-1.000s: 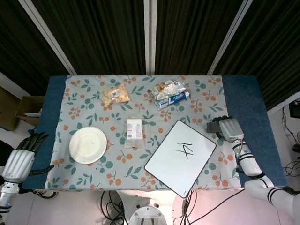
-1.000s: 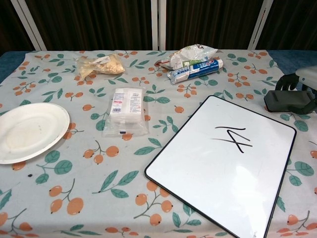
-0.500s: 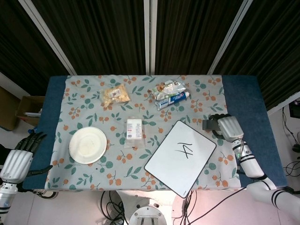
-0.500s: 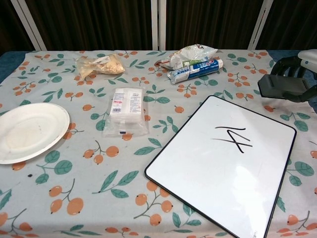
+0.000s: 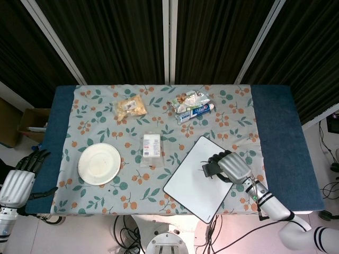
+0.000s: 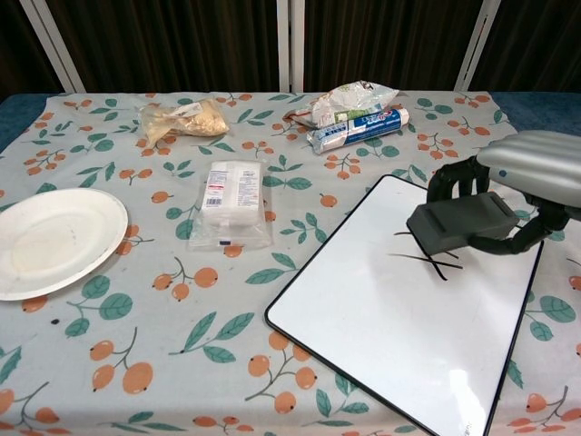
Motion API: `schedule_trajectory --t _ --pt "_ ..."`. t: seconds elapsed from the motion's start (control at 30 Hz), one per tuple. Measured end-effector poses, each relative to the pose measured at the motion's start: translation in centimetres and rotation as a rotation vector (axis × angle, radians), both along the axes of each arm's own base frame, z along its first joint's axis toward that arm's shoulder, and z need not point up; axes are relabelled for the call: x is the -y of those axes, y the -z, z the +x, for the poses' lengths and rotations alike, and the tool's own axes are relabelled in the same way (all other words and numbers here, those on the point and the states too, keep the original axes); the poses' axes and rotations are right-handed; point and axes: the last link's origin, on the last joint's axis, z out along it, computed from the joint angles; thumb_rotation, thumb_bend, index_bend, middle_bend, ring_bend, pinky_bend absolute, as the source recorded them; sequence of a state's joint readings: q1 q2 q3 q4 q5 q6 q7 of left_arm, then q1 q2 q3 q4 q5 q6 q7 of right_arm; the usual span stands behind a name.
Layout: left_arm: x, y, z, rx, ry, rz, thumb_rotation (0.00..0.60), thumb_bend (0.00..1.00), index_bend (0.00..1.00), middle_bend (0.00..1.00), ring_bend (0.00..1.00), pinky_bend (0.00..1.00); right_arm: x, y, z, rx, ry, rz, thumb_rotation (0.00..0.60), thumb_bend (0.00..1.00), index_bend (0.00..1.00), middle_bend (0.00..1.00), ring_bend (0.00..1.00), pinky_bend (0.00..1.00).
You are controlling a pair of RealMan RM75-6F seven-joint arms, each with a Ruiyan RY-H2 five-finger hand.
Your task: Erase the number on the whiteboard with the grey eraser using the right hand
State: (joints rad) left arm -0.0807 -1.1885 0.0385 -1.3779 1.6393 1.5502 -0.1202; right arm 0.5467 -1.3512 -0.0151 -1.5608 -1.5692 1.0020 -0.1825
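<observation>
Right hand [image 6: 522, 195] has swung in from the table's right side, eraser and all, and now hangs over the whiteboard [image 6: 363, 336]! Fingers clenched around the grey eraser [image 6: 449, 223], which sits directly over the number [image 6: 427, 258]; only a few dark strokes poke out beneath it in the chest view. Whether the pad is touching the board or just above it, I cannot tell.

Starting at the near edge: the whiteboard lies tilted, one corner reaching the near edge of the table, its long axis running from that near corner up toward the far right. The number sits in the board's far half, right under the hand, so the wipe starts where the eraser already is. The eraser's long side lies roughly across the strokes, good for a sweep. There is open board on the near side to wipe into, and bare cloth just beyond the far corner.

Left hand [image 5: 21, 180] hangs off the near-left corner, fingers apart, holding nothing, well away from the action.

Further in, the white plate [image 6: 54, 238] and the wrapped packet [image 6: 229, 202] sit left of the board, clear of any stroke. Along the far edge: snack bag [image 6: 186, 118] and toothpaste tube [image 6: 359, 127].
</observation>
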Motion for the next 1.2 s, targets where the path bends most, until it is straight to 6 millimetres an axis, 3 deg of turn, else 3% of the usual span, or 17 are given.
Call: schedule_trajectory --t 0.2,0.53,0.87,1.2 --pt "0.1 -0.1 -0.4 0.005 -0.008 0.002 0.468 0.06 0.10 0.09 0.08 0.18 -1.5 0.9 -0.3 -0.070 -0.002 0.061 0.600 0.39 0.68 0.61 0.55 0.69" --pt "0.0 0.0 -0.4 0.014 -0.003 0.003 0.465 0.06 0.10 0.09 0.08 0.18 -1.4 1.4 -0.6 -0.101 0.027 0.059 0.600 0.39 0.70 0.62 0.56 0.71" --pt "0.1 -0.2 -0.5 0.014 -0.004 0.005 0.466 0.06 0.10 0.09 0.08 0.18 0.0 2.7 -0.6 -0.075 0.053 0.037 0.600 0.39 0.70 0.63 0.56 0.71" --pt "0.0 -0.5 -0.5 0.006 -0.005 0.011 0.467 0.06 0.10 0.09 0.08 0.18 3.8 4.2 0.9 -0.060 0.072 -0.035 0.600 0.40 0.70 0.63 0.56 0.71"
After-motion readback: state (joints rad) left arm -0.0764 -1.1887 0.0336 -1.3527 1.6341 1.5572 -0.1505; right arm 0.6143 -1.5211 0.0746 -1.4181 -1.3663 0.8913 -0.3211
